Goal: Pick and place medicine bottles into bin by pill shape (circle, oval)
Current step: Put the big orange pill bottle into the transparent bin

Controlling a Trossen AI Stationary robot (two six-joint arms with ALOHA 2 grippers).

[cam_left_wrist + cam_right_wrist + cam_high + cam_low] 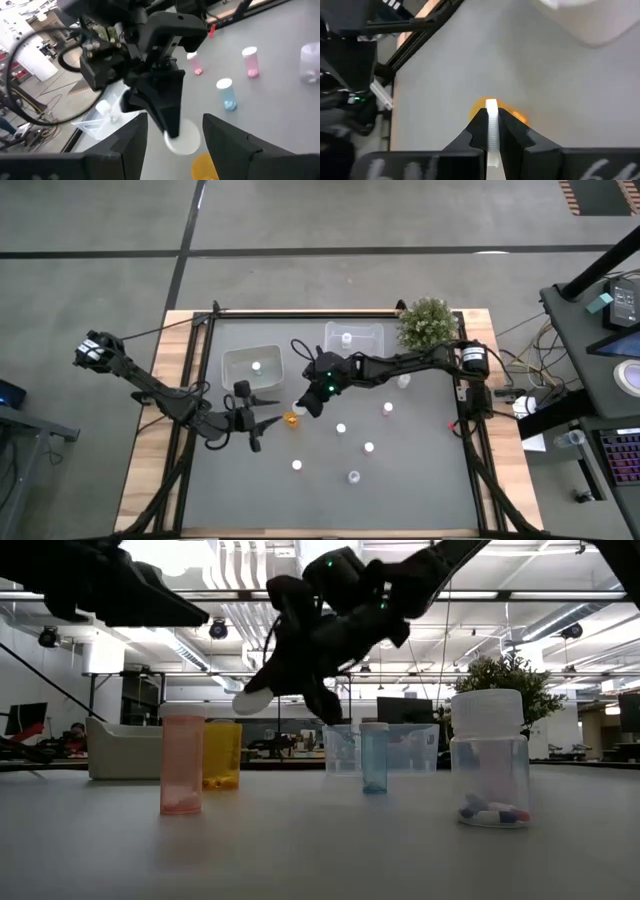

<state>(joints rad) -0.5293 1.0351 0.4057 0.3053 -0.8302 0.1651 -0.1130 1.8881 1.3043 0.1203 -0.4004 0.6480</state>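
This looks like a robotics lab in a big open office hall. The ceiling (250, 580) shows bare pipes and long lights, desks with monitors (25, 720) stand behind, and the floor (300, 240) is plain concrete.

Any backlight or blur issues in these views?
Low view: bright ceiling lights behind, so the right hand gripping the white cap reads as a silhouette. Left wrist view: the room beyond is soft; the pink bottle is slightly blurred. Right wrist view: the orange bottle is blurred.
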